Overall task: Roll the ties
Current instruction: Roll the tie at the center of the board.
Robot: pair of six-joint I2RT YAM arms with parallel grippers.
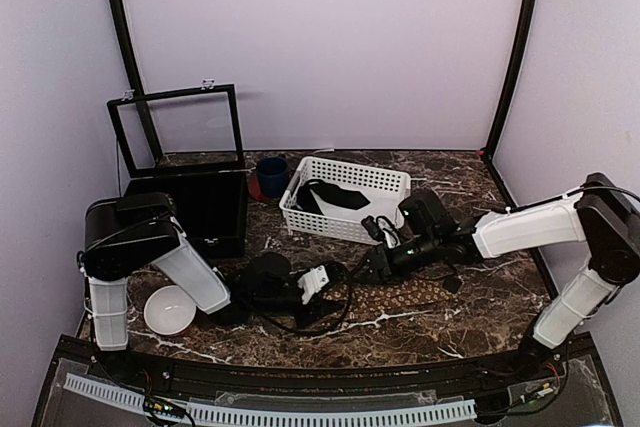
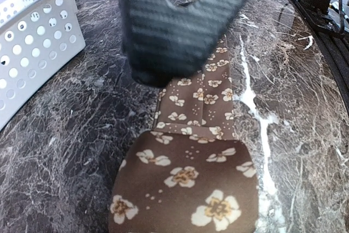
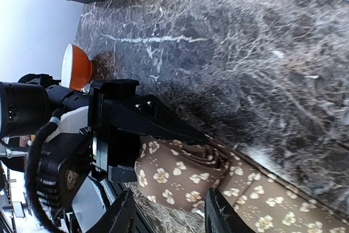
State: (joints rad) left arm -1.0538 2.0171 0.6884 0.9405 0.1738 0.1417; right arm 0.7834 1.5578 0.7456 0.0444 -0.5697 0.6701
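Note:
A brown tie with tan flowers (image 1: 410, 294) lies flat across the marble table, its left end rolled into a coil (image 3: 180, 175). The coil fills the foreground of the left wrist view (image 2: 185, 184), with the flat strip (image 2: 202, 102) running away from it. My left gripper (image 1: 322, 282) is shut on the coil; its black fingers (image 3: 152, 126) clamp it from above and below. My right gripper (image 3: 170, 205) is open, its fingers above the strip just beyond the coil without pinching it. From the left wrist its fingers (image 2: 158, 42) show as a dark blur hanging over the strip.
A white perforated basket (image 1: 330, 225) with dark cloth inside stands behind the grippers, close to the left wrist (image 2: 32, 47). A black box with its lid raised (image 1: 205, 207) and a blue cup (image 1: 270, 177) stand at the back left. A white bowl (image 1: 170, 309) sits by the left arm.

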